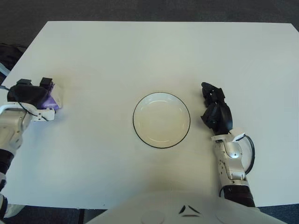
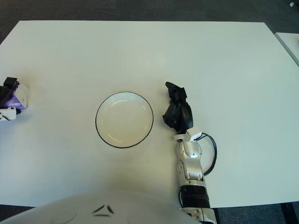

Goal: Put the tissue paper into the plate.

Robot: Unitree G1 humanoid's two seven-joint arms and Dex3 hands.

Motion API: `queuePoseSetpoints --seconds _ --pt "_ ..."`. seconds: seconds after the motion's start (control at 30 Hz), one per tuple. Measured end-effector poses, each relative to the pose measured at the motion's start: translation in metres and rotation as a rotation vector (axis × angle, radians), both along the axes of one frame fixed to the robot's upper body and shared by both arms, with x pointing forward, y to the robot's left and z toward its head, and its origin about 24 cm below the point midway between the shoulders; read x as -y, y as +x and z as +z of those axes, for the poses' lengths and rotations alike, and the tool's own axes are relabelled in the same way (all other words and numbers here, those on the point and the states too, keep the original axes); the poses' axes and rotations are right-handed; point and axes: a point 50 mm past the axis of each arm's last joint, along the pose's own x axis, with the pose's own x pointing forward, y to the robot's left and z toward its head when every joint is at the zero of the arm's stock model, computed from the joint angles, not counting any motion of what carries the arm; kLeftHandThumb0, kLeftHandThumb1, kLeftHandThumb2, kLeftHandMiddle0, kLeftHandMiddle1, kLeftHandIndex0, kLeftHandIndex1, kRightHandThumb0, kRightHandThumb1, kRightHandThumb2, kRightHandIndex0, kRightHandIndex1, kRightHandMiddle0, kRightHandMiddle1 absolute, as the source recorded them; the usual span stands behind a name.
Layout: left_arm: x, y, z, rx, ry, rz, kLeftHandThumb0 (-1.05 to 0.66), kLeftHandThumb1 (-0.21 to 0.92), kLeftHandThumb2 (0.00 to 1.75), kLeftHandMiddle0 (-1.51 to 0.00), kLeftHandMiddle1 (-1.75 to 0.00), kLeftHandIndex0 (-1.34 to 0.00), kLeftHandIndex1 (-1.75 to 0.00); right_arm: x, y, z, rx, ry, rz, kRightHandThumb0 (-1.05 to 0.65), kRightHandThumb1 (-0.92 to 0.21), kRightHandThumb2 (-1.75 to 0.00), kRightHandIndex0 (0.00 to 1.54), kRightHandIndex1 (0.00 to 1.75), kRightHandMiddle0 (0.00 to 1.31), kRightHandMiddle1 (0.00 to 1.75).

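The plate (image 1: pixel 161 120) sits empty at the middle of the table (image 1: pixel 154 51), so nothing is delivered yet. At the far left edge, the left hand (image 1: pixel 33 96) has its fingers closed around the purple-and-white tissue paper (image 1: pixel 52 101). The right hand (image 1: pixel 215 112) shows just right of the plate, fingers loosely curled, holding nothing. Carrying the tissue over and releasing it remains.

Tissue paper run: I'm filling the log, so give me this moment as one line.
left hand: shut on tissue paper, table's left edge | plate: centre, empty | right hand: idle right of plate | step: tissue not yet in plate
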Motion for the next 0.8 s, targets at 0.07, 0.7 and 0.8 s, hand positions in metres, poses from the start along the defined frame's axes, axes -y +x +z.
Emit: queuePoseSetpoints --seconds 0.07,0.7,0.8 --pt "0.002 -0.004 -0.003 0.051 -0.041 -0.022 -0.44 0.44 1.15 -0.95 -1.69 -0.52 -1.74 0.002 0.0 -0.001 -0.005 0.022 0.003 -0.55 -0.89 -0.72 0.59 1.17 0.36 1.45" --pt "0.066 -0.036 -0.021 0.494 -0.451 -0.333 -0.46 0.34 1.28 -1.14 -1.75 -0.59 -1.75 0.007 -0.002 -0.002 -0.002 0.103 0.032 -0.42 -0.54 -1.03 0.83 1.74 0.44 1.75" --pt "0.071 -0.033 -0.02 0.506 -0.476 -0.357 -0.46 0.34 1.28 -1.14 -1.75 -0.59 -1.75 0.007 -0.002 -0.002 -0.001 0.103 0.033 -0.42 -0.54 -1.03 0.84 1.75 0.44 1.75"
